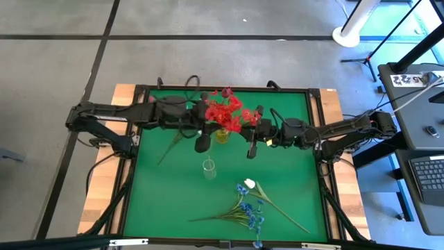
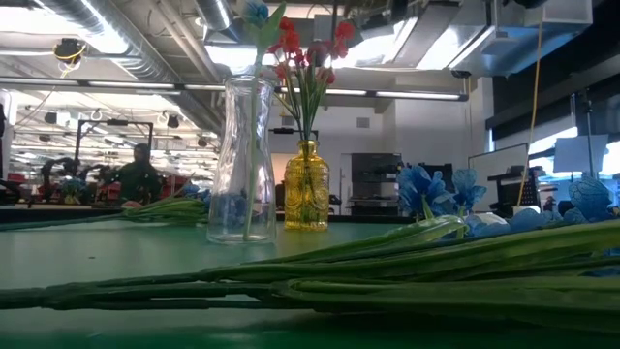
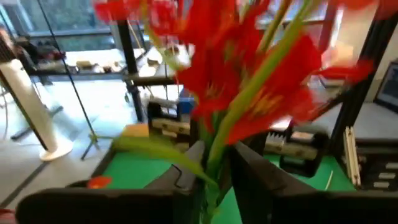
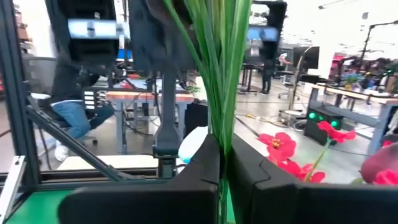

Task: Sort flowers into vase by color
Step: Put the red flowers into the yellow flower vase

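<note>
Both arms meet at the rear centre of the green bench [image 1: 166,201], over the small amber glass vase [image 1: 221,135].

Left gripper [image 3: 214,177]: opening around a green stem topped with red artificial flowers [image 3: 239,93]. In its wrist view the stem rises between the fingers, nearly upright with a slight tilt.

Right gripper [image 4: 225,168]: clamped on a bundle of thin green stems [image 4: 219,68], long axis upright.

Red flower cluster [image 1: 225,110] sits above the amber vase; the low view shows the stems already inside its neck.

Clear glass vase [image 1: 209,168] stands with a thin stem in it, nearer the front and just apart from both grippers. Blue artificial flowers [image 1: 248,214] with a white bud [image 1: 250,183] lie flat on the front bench, stems running crosswise. One loose green stem [image 1: 170,147] lies toward the left side.

Judgement: the red stems are already inside the amber vase, so the next move is to let go. The blue lot lies closer to the right arm.
</note>
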